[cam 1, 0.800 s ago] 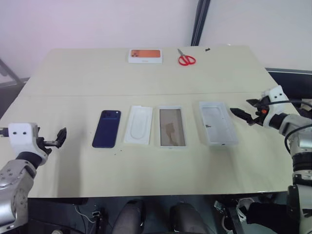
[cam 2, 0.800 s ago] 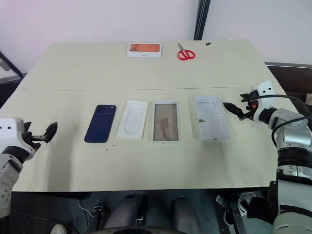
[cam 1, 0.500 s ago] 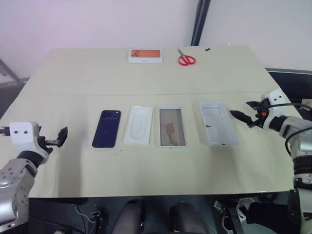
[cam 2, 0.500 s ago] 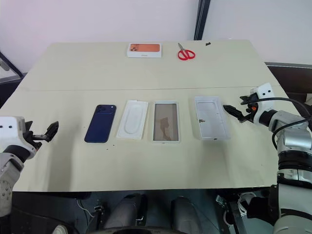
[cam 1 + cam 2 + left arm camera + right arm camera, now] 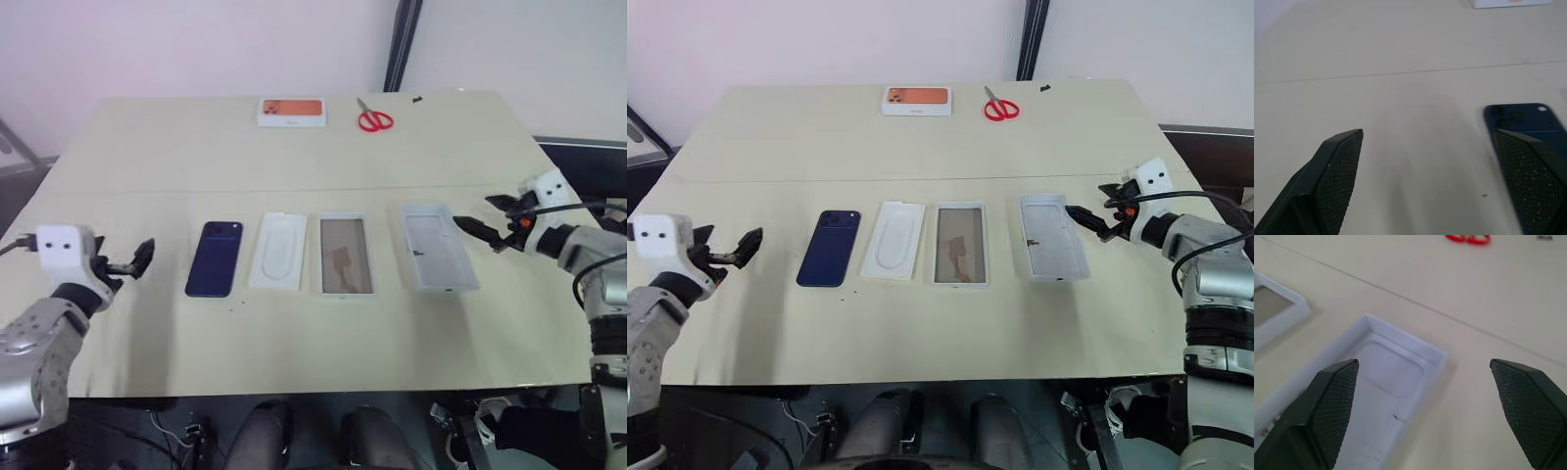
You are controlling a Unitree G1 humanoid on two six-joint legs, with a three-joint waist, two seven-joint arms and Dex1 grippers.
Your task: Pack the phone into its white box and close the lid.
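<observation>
Phone (image 5: 215, 258) lies face down on the table (image 5: 294, 333), camera cluster toward the far edge, at the left end of a row: just beside it the flat white insert (image 5: 278, 251), then the white box (image 5: 346, 256) open with its brownish inside up, then the lid (image 5: 438, 247) lying inside up, well apart from the phone. Left gripper (image 5: 138, 258) hovers near the phone's left side, its jaws spread wide and holding nothing; in the left wrist view the phone (image 5: 1523, 120) sits partly behind one finger. Right gripper (image 5: 487, 216) hangs just beside the lid's far right corner, likewise wide open and empty. Nothing is packed yet. My worry: the phone is slim and flat on the table, so the fingers may skid over it or push it into the insert rather than lift it, and it must cross the insert to reach the box, where a snag could knock that aside
</observation>
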